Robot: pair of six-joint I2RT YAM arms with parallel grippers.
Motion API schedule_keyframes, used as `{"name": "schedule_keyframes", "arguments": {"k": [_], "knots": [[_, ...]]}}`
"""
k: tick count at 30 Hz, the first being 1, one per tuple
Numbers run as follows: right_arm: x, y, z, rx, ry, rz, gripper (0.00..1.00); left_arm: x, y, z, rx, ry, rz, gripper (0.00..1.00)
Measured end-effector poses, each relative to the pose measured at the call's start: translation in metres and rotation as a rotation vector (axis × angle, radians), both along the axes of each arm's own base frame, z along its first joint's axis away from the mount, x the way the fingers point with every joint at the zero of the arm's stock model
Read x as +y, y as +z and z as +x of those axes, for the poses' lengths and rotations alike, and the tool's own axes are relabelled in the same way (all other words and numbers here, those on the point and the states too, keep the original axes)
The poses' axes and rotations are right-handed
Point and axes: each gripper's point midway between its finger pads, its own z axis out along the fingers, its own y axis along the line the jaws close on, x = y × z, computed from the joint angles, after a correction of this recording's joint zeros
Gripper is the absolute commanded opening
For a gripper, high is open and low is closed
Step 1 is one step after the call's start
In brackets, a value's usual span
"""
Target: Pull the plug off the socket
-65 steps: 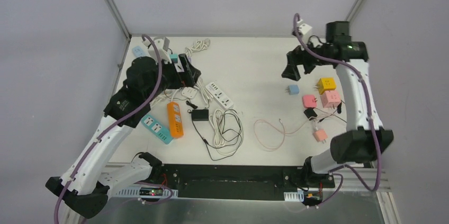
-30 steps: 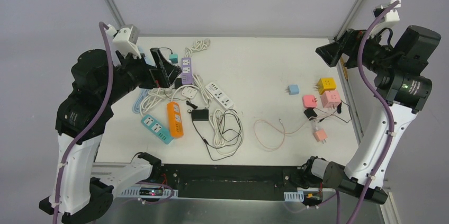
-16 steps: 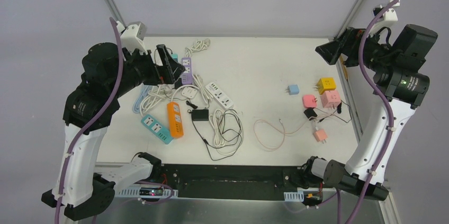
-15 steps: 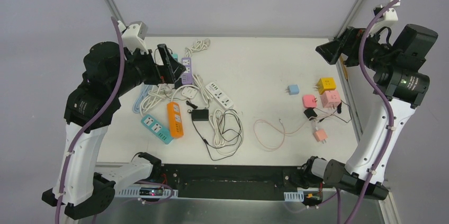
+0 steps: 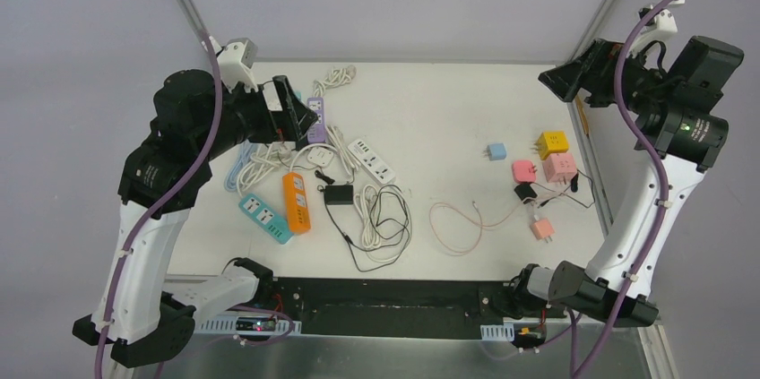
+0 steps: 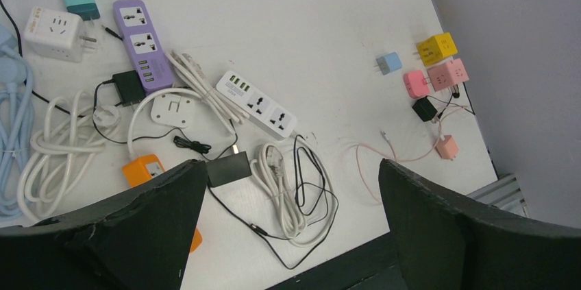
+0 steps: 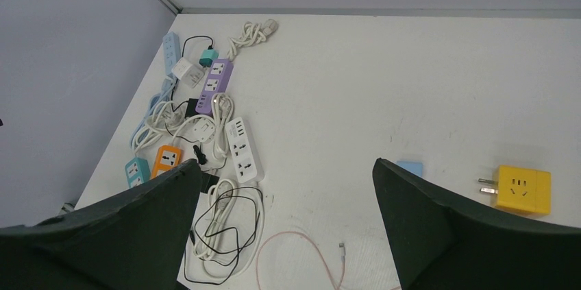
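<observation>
A purple power strip (image 5: 315,119) lies at the far left among coiled cords; it also shows in the left wrist view (image 6: 146,53) and the right wrist view (image 7: 212,84). A black plug (image 6: 127,87) sits against its side. A teal plug (image 6: 81,2) lies next to a white cube socket (image 6: 53,29). My left gripper (image 5: 285,108) is open and empty, held high above this clutter; its wrist view (image 6: 291,166) looks down on the table. My right gripper (image 5: 574,83) is open and empty, high over the far right corner (image 7: 286,163).
A white strip (image 5: 372,159), orange strip (image 5: 296,202), blue strip (image 5: 265,217), black adapter (image 5: 339,194) and coiled cords lie at left centre. A pink cable (image 5: 457,222) lies in the middle. Yellow (image 5: 553,142), pink (image 5: 560,167) and light blue (image 5: 496,152) cube adapters sit at right.
Both arms have risen higher above the table. In the last half second the left gripper drifted slightly right; the right arm barely moved.
</observation>
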Motion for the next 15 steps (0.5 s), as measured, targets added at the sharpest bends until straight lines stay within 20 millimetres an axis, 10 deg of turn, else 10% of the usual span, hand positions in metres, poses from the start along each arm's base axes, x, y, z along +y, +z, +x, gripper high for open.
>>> {"name": "schedule_keyframes", "arguments": {"k": [15], "knots": [[-0.0029,0.0022,0.0048,-0.012,0.001,0.007,1.00,0.0006,-0.0109,0.0003,0.013,0.004,0.005,0.99]]}}
